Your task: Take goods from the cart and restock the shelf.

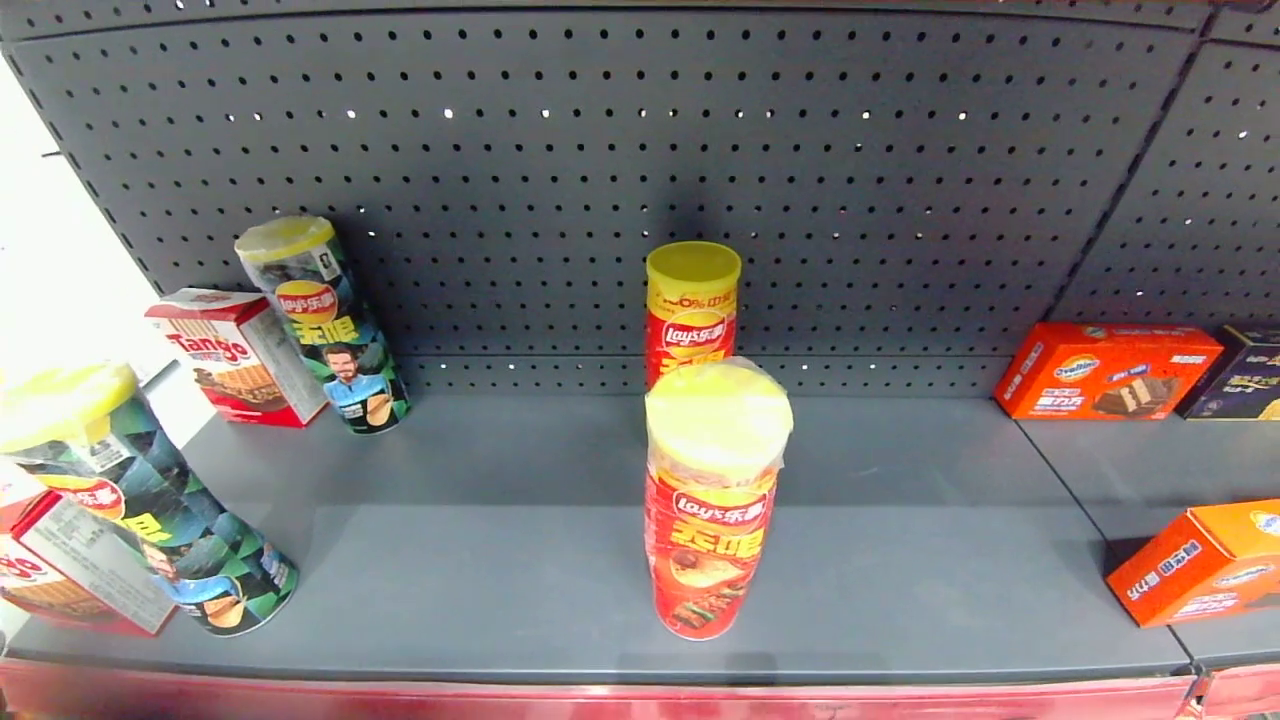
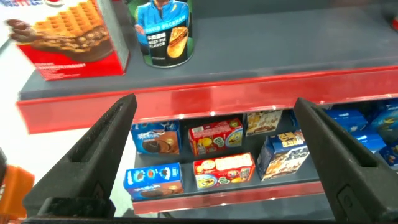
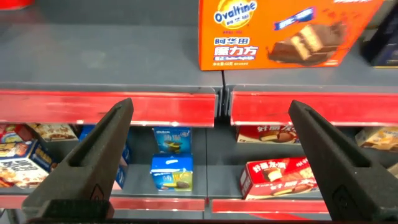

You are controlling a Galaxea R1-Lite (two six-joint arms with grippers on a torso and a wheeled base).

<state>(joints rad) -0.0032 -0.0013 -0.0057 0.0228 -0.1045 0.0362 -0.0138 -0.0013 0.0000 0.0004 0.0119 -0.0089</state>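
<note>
On the grey shelf (image 1: 900, 560) two red chip cans with yellow lids stand in a line, one near the front (image 1: 712, 500) and one at the back (image 1: 692, 310). Two green chip cans stand at the left, front (image 1: 150, 510) and back (image 1: 325, 325), each beside a red wafer box (image 1: 235, 355). My left gripper (image 2: 211, 155) is open and holds nothing, hanging below the shelf's red front edge (image 2: 205, 99), under a green can (image 2: 163, 31) and a wafer box (image 2: 68, 37). My right gripper (image 3: 211, 155) is open too, in front of the shelf edge (image 3: 112, 102) below an orange box (image 3: 286, 31).
Orange boxes (image 1: 1105, 368) (image 1: 1195, 565) and a dark box (image 1: 1245, 375) fill the neighbouring shelf section on the right. A perforated back panel (image 1: 600, 150) closes the shelf. Lower shelves hold blue biscuit boxes (image 2: 155, 137) (image 3: 173, 171) and red boxes (image 3: 280, 177).
</note>
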